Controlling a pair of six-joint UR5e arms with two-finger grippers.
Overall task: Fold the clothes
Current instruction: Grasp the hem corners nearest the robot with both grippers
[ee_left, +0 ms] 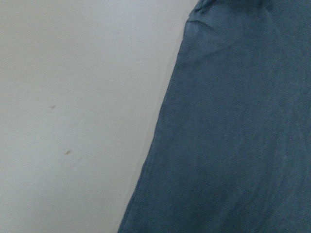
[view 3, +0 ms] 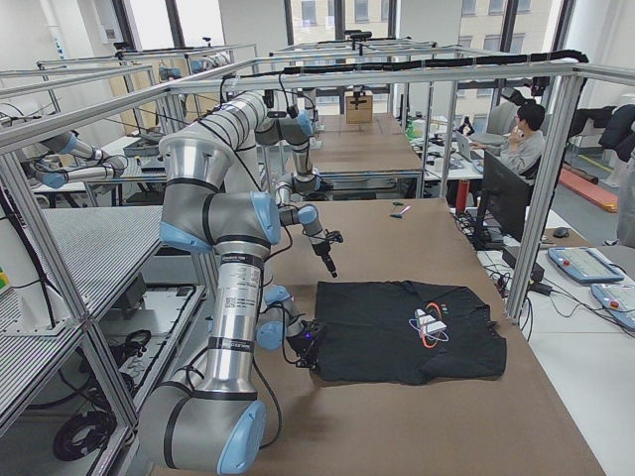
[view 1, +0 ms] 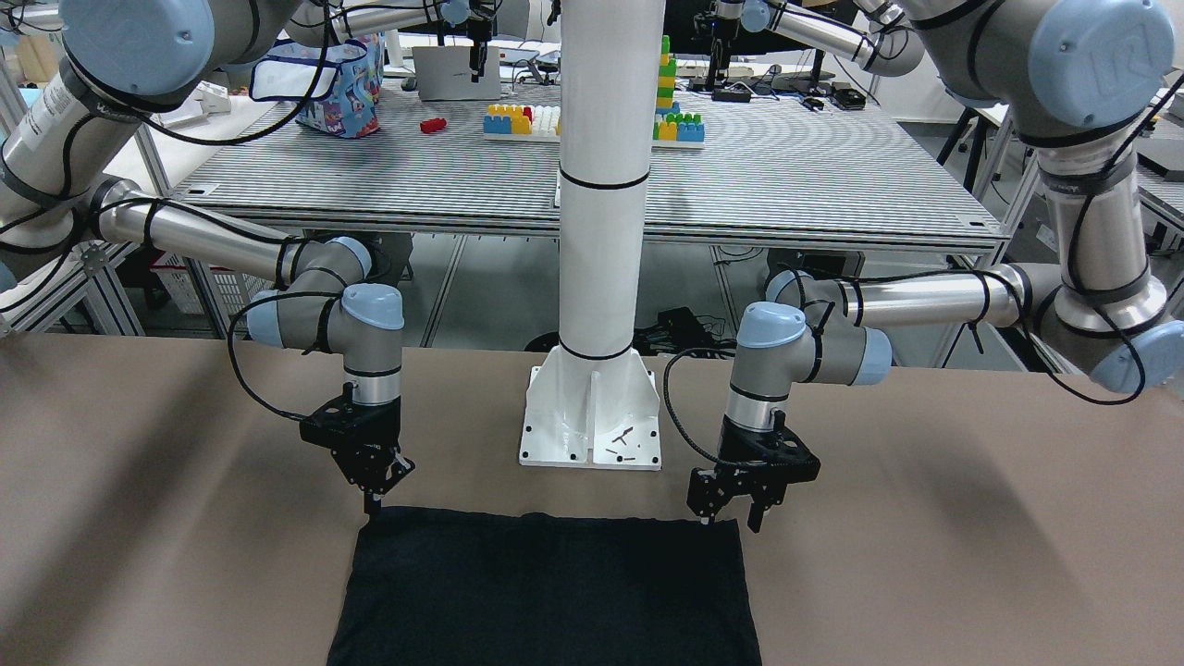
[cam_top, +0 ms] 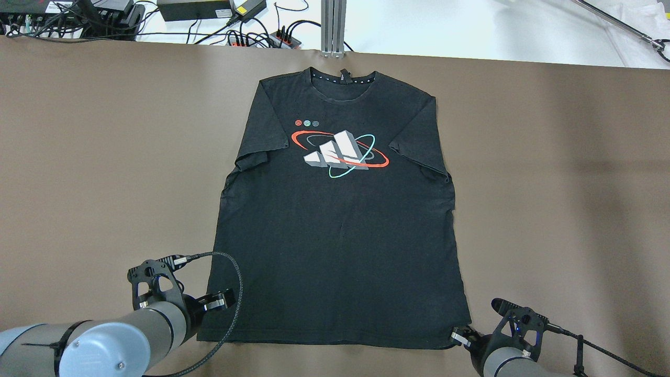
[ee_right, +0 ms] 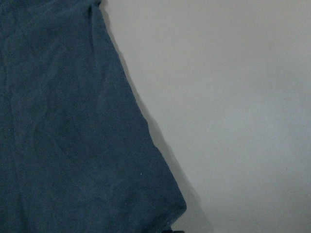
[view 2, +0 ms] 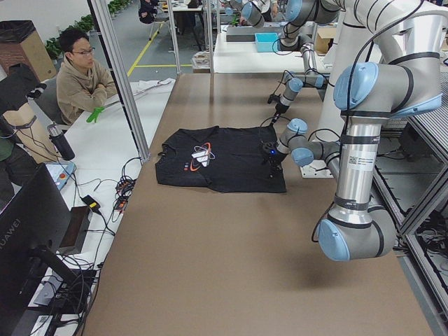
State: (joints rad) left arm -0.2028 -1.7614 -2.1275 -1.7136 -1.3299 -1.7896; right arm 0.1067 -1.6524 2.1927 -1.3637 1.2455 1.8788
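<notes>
Brown and smooth, the table [cam_top: 78, 157] fills nearly the whole overhead view. A black T-shirt [cam_top: 340, 235] lies flat in the middle of it. Its collar points to the top of the frame and its hem [cam_top: 335, 343] runs along the bottom. On the chest there is a print [cam_top: 340, 154] of white blocks with red and turquoise rings. Both short sleeves are spread out to the sides.

In the front-facing view the left claw [view 1: 731, 518] stands at the right end of the hem, pointing down. Its two fingers are clearly apart, one on the cloth side and one just beyond the corner, and they do not hold anything. The right claw [view 1: 374, 501] stands at the left end of the hem, and its tip touches or nearly touches the corner of the shirt. From this angle its fingers look like one narrow piece, so I cannot tell how far it is opened or whether it pinches the cloth.

A white pillar [view 1: 601, 231] rises from the table between the two arms, just behind the hem.

The left wrist view shows the shirt's edge going diagonally, with cloth on the right and bare table on the left. The right wrist view shows cloth on the left and a rounded corner near the bottom.

A person [view 2: 80, 77] sits at the upper left of the left side view.
</notes>
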